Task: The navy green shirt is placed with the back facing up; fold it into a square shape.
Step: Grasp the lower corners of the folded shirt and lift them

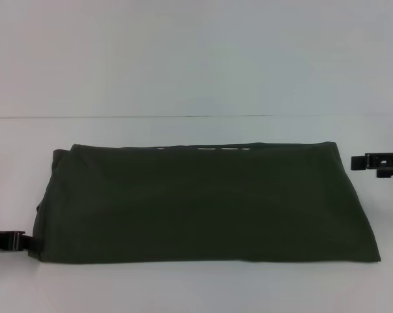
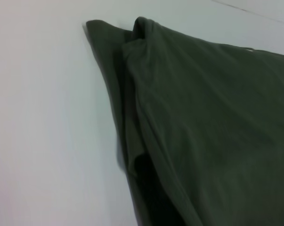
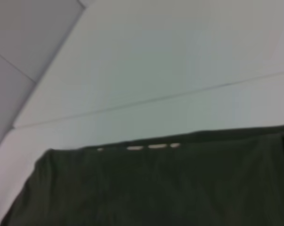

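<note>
A white bench [image 1: 183, 78] carries the navy green shirt [image 1: 203, 202], folded into a wide flat rectangle lying between the left fingers [image 1: 7, 241] and the right fingers [image 1: 369, 161].

head view high, frontal, both wrist views close, all sharing shirt [image 1: 203, 202]

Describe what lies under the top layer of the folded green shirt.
Under the navy green shirt's top layer, more green layers show at its left end, and cream marks peek out along the far edge. Everything else underneath is covered.
</note>
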